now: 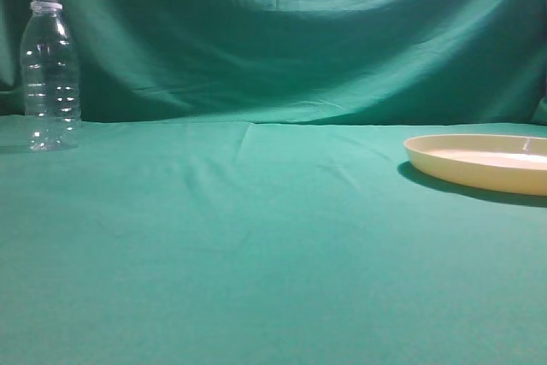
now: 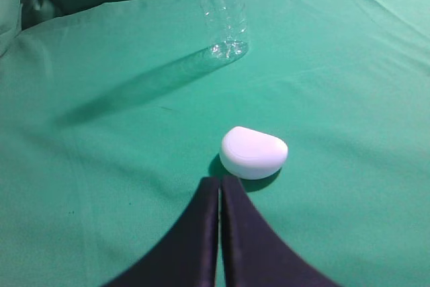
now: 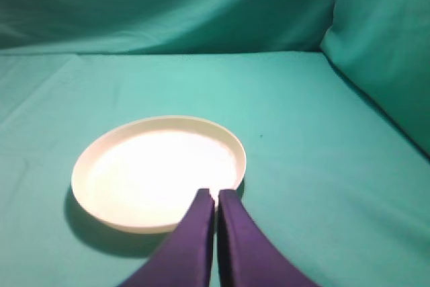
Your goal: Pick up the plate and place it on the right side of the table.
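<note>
The right gripper [image 3: 216, 196] is showing in its wrist view with its two dark fingers pressed together, only a thin line between them, and it is holding nothing. Its tips are hanging just over the near rim of the plate [image 3: 158, 171]; if they are touching the rim, I cannot tell. The plate is lying flat on the table [image 3: 302, 132], cream-yellow, round and shallow, with nothing in it, and it is throwing a dark shadow on the cloth at its near left side. Behind it the green cloth is rising as a backdrop [image 3: 168, 5] and also along the right.

The left gripper [image 2: 220, 186] is also pressed together, its fingers side by side and holding nothing. Just beyond its tips a small white rounded thing [image 2: 253, 152] is lying on the cloth, close to the tips but apart from them. Farther away a clear bottle [image 2: 220, 11] is standing upright, and its long shadow is falling to the left.

In the exterior view neither arm is showing. The bottle [image 1: 49, 70] is standing at the far left, near the backdrop. The plate [image 1: 479, 161] is resting at the right edge of this view, partly cut off by the frame, well apart from the bottle, with wrinkled cloth between them.
</note>
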Available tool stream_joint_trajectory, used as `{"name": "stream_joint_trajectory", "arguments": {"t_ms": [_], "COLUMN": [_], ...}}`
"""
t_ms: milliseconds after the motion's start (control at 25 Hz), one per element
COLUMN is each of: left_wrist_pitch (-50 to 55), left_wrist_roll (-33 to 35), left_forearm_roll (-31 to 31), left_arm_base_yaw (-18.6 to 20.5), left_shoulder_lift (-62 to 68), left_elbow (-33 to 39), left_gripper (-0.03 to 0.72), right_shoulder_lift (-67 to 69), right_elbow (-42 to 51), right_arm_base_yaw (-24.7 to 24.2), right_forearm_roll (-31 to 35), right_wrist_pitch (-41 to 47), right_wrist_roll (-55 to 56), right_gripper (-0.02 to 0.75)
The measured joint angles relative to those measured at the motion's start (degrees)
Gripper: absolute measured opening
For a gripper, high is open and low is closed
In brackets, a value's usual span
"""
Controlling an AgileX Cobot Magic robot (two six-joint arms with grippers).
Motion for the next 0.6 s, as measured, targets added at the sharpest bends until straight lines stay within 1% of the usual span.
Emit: {"name": "stream_joint_trajectory", "arguments": {"t_ms": [120, 440, 600], "left_wrist_pitch": [0.0, 0.0, 0.0], "left_wrist_roll": [0.0, 0.0, 0.0], "left_forearm_roll": [0.0, 0.0, 0.0], "left_arm_base_yaw": [0.0, 0.0, 0.0], "left_shoulder_lift": [0.0, 0.0, 0.0], "left_elbow": [0.0, 0.0, 0.0], "left_gripper": [0.0, 0.0, 0.0], "right_shoulder_lift": [0.0, 0.0, 0.0], "right_elbow": [0.8, 1.0, 1.0], "right_arm_base_yaw": [0.0, 0.0, 0.0], "right_forearm_roll": [0.0, 0.0, 0.0], "right_wrist_pitch": [-1.0, 5.1, 5.1], "right_wrist_roll": [0.1, 0.2, 0.2], "right_gripper": [0.0, 0.0, 0.0]}}
